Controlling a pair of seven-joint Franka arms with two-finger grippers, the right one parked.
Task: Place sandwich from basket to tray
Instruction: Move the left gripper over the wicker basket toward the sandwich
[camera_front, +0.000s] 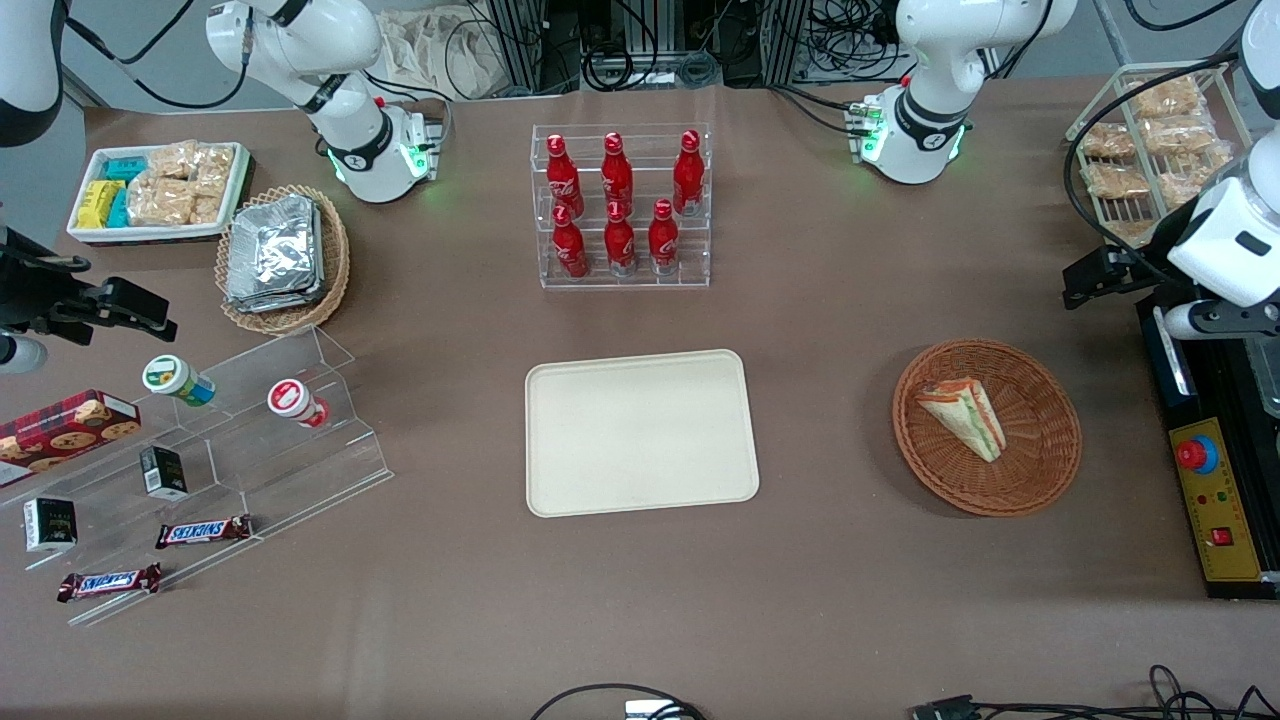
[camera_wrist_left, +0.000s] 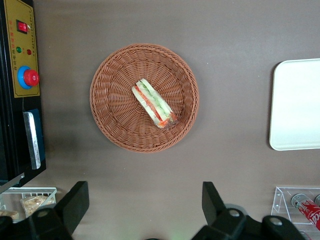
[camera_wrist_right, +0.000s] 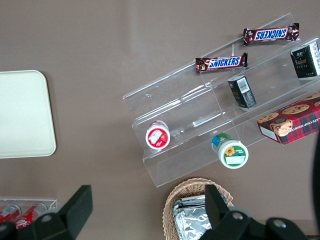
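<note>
The sandwich (camera_front: 965, 415) (camera_wrist_left: 154, 103), a white-bread wedge showing green, orange and red filling, lies in the round reddish-brown basket (camera_front: 1040, 470) (camera_wrist_left: 112, 120). The cream tray (camera_front: 640, 432) (camera_wrist_left: 295, 105) lies flat and bare at mid-table, beside the basket toward the parked arm's end. My gripper (camera_front: 1095, 272) (camera_wrist_left: 145, 200) hangs high above the table, farther from the front camera than the basket and a little toward the working arm's end. It is open, its two fingers spread wide with only bare table showing between them.
A black-and-yellow control box (camera_front: 1215, 510) with a red button sits close beside the basket at the working arm's end. A wire rack of bagged snacks (camera_front: 1150, 140) stands farther back. A clear rack of red bottles (camera_front: 622, 205) stands farther back than the tray.
</note>
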